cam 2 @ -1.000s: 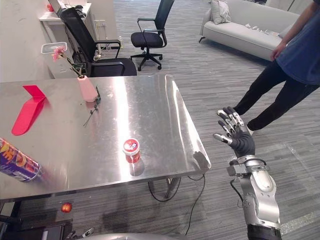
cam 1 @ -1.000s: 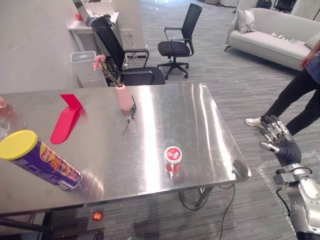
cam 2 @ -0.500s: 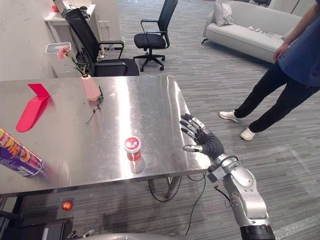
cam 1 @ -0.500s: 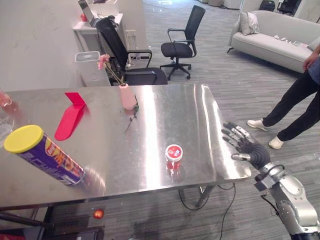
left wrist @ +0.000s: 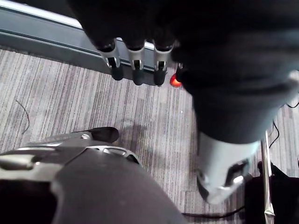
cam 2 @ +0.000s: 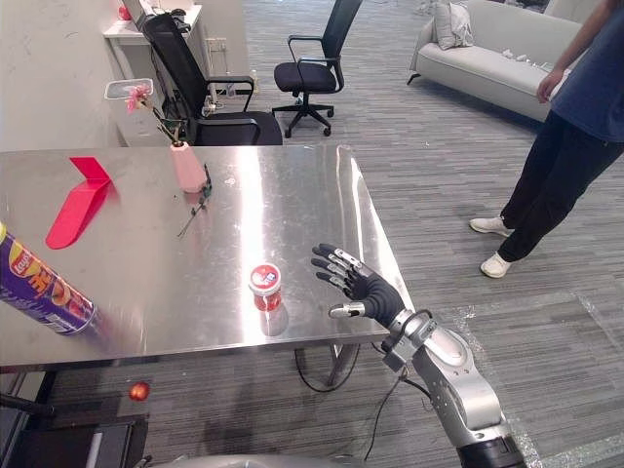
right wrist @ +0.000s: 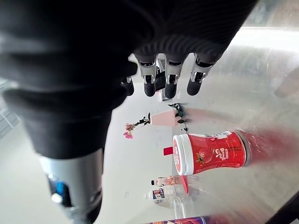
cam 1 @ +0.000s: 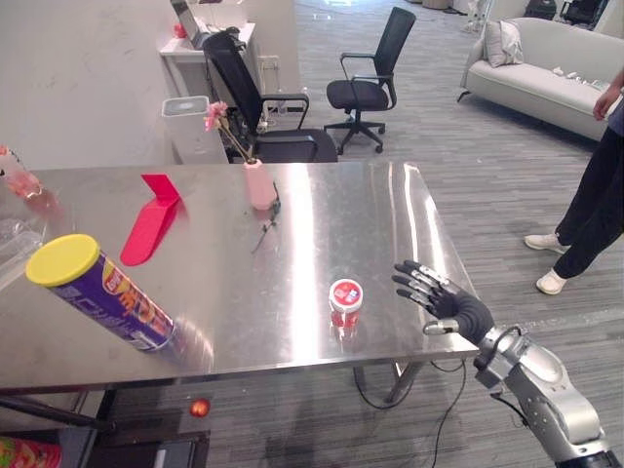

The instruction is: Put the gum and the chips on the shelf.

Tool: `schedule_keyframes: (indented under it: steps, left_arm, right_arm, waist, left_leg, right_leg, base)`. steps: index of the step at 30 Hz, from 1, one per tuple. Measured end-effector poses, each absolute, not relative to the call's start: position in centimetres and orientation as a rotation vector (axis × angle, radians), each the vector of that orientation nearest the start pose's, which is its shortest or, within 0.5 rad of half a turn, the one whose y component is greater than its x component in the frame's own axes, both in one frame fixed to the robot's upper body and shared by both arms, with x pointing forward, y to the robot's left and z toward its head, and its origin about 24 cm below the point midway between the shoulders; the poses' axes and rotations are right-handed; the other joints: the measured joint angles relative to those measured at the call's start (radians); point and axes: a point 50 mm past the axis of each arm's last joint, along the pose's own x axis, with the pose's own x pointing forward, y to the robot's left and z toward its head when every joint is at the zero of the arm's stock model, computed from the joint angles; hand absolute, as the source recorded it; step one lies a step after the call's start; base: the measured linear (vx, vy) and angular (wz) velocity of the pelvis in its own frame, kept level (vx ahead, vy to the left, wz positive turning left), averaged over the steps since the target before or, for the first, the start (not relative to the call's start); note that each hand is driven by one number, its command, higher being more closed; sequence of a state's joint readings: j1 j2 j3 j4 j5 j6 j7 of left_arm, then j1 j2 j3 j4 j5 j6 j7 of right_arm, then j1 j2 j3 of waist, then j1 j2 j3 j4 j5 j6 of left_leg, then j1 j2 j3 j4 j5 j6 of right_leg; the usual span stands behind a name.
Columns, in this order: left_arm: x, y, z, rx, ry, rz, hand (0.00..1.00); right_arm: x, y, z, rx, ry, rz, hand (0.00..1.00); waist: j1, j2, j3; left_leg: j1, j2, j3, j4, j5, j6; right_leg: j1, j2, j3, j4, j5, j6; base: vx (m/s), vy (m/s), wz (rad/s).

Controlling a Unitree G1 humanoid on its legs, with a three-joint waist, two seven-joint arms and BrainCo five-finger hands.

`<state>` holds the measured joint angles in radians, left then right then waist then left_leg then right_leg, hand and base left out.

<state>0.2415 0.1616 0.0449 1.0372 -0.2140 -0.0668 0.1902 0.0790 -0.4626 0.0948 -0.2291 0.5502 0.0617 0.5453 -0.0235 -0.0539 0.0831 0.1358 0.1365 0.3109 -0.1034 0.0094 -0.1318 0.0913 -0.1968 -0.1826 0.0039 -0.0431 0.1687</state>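
**Right hand open beside the gum, chips cut off at the table's left**

The chips can [cam 1: 102,294], purple with a flat yellow lid, sits near the front left of the steel table [cam 1: 292,224]. Its foot melts into its own reflection, but it stands upright. The right eye view cuts off its lid end at the frame edge.

The gum [cam 1: 344,295] is a small red tub with a white lid, standing near the table's front edge. My right hand [cam 1: 444,304] hangs over the front right corner, near the tub but apart from it, with its fingers straight and fanned out and nothing in them. The right wrist view adds the tub's glossy red side just past the dark fingertips [right wrist: 170,79], untouched.

My left hand appears from its own wrist, its fingers [left wrist: 135,65] straight, side by side and empty above striped grey carpet. A small red glowing dot [left wrist: 175,80] lies just past them; I cannot make out what it is.

Further back on the brushed metal lie a red plastic bookend [cam 1: 151,219] and a pink vase [cam 1: 259,185] with a flower. Off to the right a person [cam 2: 556,146] is cropped by the frame.
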Motion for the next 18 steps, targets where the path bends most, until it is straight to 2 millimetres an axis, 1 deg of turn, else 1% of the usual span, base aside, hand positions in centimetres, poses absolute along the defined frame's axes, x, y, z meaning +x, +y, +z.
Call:
schedule_keyframes:
  steps: [4,5,7,9,10,11,12,15,18]
  left_arm:
    - [3.3,23.3,-16.1,0.029,1.179,0.485,0.0]
    - [3.0,23.3,-16.2,0.013,1.182,0.494,0.0]
    - [2.7,23.3,-16.2,-0.007,1.187,0.509,0.0]
    - [1.8,23.6,-16.1,-0.035,1.195,0.54,0.0]
    - [1.5,23.7,-16.1,-0.045,1.2,0.549,0.0]
    - [1.3,23.7,-16.1,-0.049,1.202,0.554,0.0]
    - [1.0,23.7,-16.1,-0.058,1.202,0.568,0.0]
    - [1.2,23.8,-16.0,-0.06,1.196,0.569,0.0]
    - [1.7,23.7,-15.9,-0.065,1.173,0.564,0.0]
  right_arm:
    - [22.9,-17.7,8.0,0.087,-0.047,0.646,0.0]
    - [23.3,-18.2,8.2,0.081,-0.061,0.606,0.0]
    - [24.0,-19.6,8.7,0.073,-0.099,0.518,0.0]
    - [24.6,-21.2,9.2,0.036,-0.13,0.417,0.0]
    - [24.8,-22.2,9.6,0.016,-0.153,0.352,0.0]
    - [24.9,-22.6,9.7,0.007,-0.161,0.322,0.0]
    - [24.9,-23.6,10.1,-0.015,-0.181,0.255,0.0]
    - [24.8,-24.1,10.5,-0.024,-0.206,0.215,0.0]
    - [24.8,-24.4,10.7,-0.029,-0.219,0.202,0.0]
  waist:
    - [0.003,-0.002,0.005]
    - [0.007,-0.002,0.006]
    - [0.027,0.0,0.02]
    - [0.034,0.0,0.02]
    - [0.037,-0.001,0.023]
    - [0.037,-0.002,0.024]
    - [0.037,-0.006,0.026]
    - [0.033,-0.01,0.03]
    - [0.027,-0.011,0.03]
  left_leg:
    - [-0.037,-0.001,-0.045,0.005,0.013,0.002]
    - [-0.05,-0.001,-0.05,0.005,0.017,0.003]
    - [-0.051,0.0,-0.05,0.005,0.019,0.004]
    - [-0.062,0.0,-0.052,0.006,0.02,0.005]
    - [-0.07,0.0,-0.05,0.006,0.021,0.006]
    - [-0.073,-0.001,-0.048,0.006,0.021,0.007]
    - [-0.073,-0.003,-0.04,0.006,0.021,0.007]
    - [-0.063,-0.003,-0.027,0.006,0.02,0.007]
    - [-0.06,-0.003,-0.019,0.006,0.02,0.007]
  right_leg:
    - [-0.009,-0.002,-0.045,-0.002,0.002,0.003]
    - [-0.018,-0.002,-0.051,-0.002,0.004,0.007]
    - [-0.02,-0.001,-0.055,-0.003,0.01,0.008]
    - [-0.029,-0.002,-0.072,-0.009,0.023,0.015]
    - [-0.036,-0.001,-0.085,-0.017,0.036,0.013]
    - [-0.036,-0.001,-0.085,-0.025,0.043,0.015]
    - [-0.037,-0.003,-0.085,-0.037,0.053,0.015]
    - [-0.036,-0.004,-0.082,-0.037,0.056,0.012]
    - [-0.037,-0.005,-0.082,-0.037,0.056,0.012]
  base:
    - [0.0,-0.009,0.3]
    - [-0.01,-0.009,0.1]
    - [-0.01,-0.003,0.03]
    - [0.0,0.0,0.0]
    - [-0.02,0.003,-0.05]
    - [-0.02,0.01,-0.13]
    - [-0.02,0.011,-0.12]
    - [-0.02,0.006,-0.12]
    - [-0.03,-0.005,-0.09]
